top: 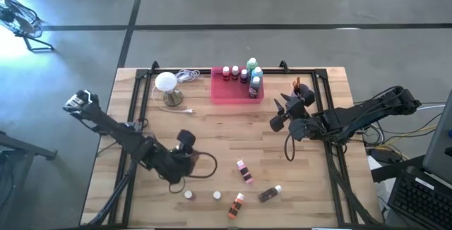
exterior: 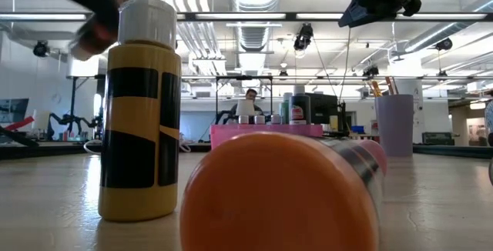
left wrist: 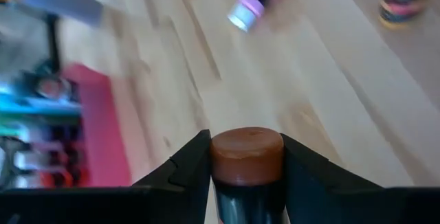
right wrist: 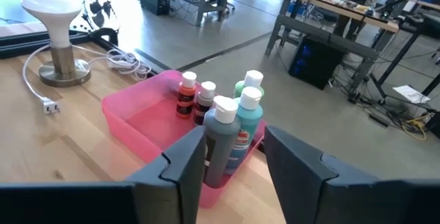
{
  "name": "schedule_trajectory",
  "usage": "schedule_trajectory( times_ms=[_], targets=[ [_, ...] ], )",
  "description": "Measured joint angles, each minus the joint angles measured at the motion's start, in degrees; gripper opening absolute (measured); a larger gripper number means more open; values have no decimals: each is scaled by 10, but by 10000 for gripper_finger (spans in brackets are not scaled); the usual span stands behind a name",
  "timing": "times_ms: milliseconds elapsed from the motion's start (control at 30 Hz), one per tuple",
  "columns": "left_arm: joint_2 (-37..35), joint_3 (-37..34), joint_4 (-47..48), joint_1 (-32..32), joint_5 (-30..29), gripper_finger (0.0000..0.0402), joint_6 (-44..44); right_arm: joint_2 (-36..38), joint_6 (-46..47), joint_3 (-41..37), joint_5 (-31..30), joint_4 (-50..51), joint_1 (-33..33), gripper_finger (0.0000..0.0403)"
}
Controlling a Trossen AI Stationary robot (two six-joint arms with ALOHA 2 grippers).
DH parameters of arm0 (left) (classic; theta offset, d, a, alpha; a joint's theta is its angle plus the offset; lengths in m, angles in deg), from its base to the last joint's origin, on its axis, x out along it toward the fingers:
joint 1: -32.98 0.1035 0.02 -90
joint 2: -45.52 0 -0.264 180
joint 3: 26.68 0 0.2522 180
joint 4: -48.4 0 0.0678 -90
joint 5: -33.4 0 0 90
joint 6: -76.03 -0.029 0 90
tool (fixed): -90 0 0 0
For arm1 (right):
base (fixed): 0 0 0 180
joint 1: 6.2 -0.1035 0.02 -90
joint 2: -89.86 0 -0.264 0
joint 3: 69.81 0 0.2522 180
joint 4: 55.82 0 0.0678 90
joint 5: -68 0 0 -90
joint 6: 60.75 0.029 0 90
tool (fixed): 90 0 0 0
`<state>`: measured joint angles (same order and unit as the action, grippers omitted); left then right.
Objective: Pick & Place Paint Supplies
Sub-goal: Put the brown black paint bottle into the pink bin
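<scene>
My left gripper (top: 185, 142) hangs above the table's near middle, shut on a small brown bottle (left wrist: 246, 157). My right gripper (top: 278, 114) stands open in the air right of the pink tray (top: 224, 93), with nothing between its fingers (right wrist: 234, 145). Several white-capped bottles (right wrist: 227, 131) stand upright in the tray. On the near table, a pink bottle (top: 244, 171), a brown one (top: 269, 194) and an orange one (top: 235, 204) lie on their sides. Two bottles stand upright by them, white caps up (top: 188, 195), one of them yellow and black (exterior: 140, 112). My left gripper pinches the bottle between its two fingers (left wrist: 185, 165), one on each side, just below its round brown end (left wrist: 246, 148). The brown end sticks out past the fingertips, and the dark body runs back between them. The bottle is lifted clear of the table.
A white globe lamp (top: 166, 83) with its cord (top: 188, 75) stands left of the tray. A cup with brushes (top: 304, 89) stands at the far right. A black frame (top: 141, 103) runs along the table's left, far and right sides.
</scene>
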<state>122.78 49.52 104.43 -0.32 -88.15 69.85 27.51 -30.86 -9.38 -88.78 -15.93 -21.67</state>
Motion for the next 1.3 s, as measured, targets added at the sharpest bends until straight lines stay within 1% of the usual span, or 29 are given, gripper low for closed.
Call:
schedule_trajectory(
  times_ms=[233,300,367,567,633,767,867,967,1100,1167,1300],
  targets=[
    [-20,-21,-133,62,-3,142,-124,0,0,0,0,0,0,121],
    [-22,-37,-180,84,6,142,-162,0,0,0,0,0,0,115],
    [-23,-53,-230,107,28,142,-193,0,0,0,0,0,0,109],
    [-24,-107,-343,180,126,142,-238,0,0,0,0,0,0,91],
    [-24,-129,-405,206,174,142,-251,0,0,0,0,0,0,85],
    [-24,-183,-560,260,295,142,-266,0,0,0,9,0,0,74],
    [-24,-224,-684,304,378,142,-267,0,-1,0,47,-1,0,68],
    [-22,-264,-810,349,445,142,-252,0,-15,0,95,-11,0,65],
    [-2,-295,-985,404,536,142,-190,0,-56,-1,162,-62,0,72],
    [16,-302,-1054,423,557,142,-157,-4,-97,-3,202,-102,0,79],
    [56,-294,-1168,442,560,142,-96,-19,-169,-4,283,-182,0,96]
  ],
)
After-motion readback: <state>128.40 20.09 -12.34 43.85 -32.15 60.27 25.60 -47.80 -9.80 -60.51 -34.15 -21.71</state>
